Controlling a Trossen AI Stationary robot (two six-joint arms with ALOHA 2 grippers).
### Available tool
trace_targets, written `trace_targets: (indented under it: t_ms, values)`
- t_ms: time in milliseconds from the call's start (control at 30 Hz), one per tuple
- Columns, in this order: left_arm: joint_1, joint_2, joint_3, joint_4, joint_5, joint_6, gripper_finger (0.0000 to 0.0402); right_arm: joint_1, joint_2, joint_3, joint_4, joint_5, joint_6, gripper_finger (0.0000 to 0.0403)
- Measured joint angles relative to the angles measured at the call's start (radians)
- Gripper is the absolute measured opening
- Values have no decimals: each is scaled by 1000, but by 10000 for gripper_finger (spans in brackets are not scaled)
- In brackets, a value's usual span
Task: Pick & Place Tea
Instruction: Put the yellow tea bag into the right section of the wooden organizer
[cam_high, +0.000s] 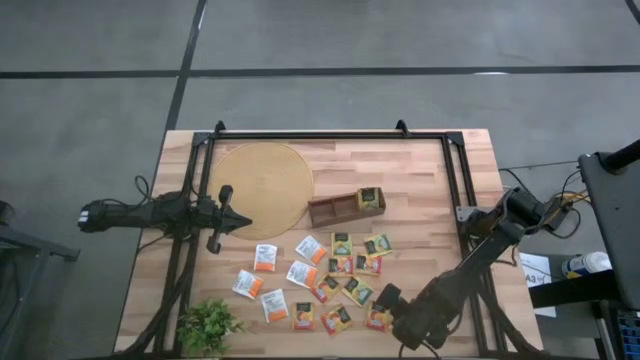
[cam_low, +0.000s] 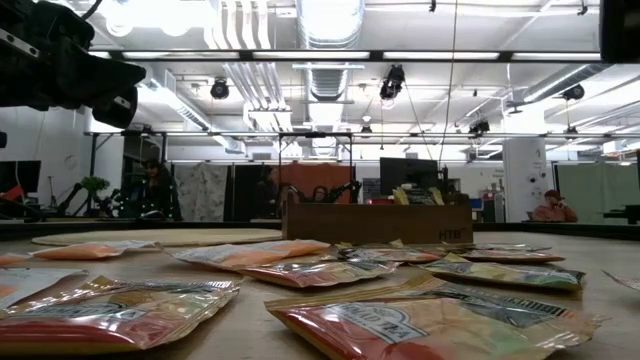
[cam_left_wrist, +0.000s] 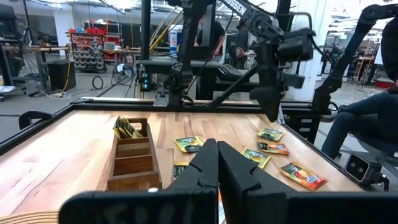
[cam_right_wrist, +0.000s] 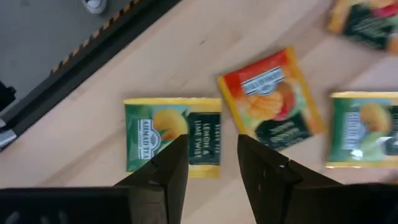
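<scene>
Hovering over the bench's (cam_high: 420, 180) near edge, right gripper (cam_right_wrist: 211, 163), jaws parted and empty, sits directly above a green-yellow sachet (cam_right_wrist: 173, 142); sachet's long axis runs across the jaw gap. An orange-red sachet (cam_right_wrist: 272, 99) lies just beside it. Left gripper (cam_left_wrist: 217, 171) waits closed over the round woven mat, not far from the tea.
</scene>
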Motion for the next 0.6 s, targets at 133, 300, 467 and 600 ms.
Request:
trace_targets:
  t_ms: [133,300,467,600]
  values:
    - [0,0,0,0,0,0,0,3,26,-1,26,-19,-7,136]
    - [-1,0,0,0,1,0,0,2,44,-6,36,-19,-3,149]
    - [-1,1,0,-1,0,0,0,2,43,-14,42,-6,-2,168]
    - [-1,1,0,-1,0,0,0,-7,43,-33,47,1,4,176]
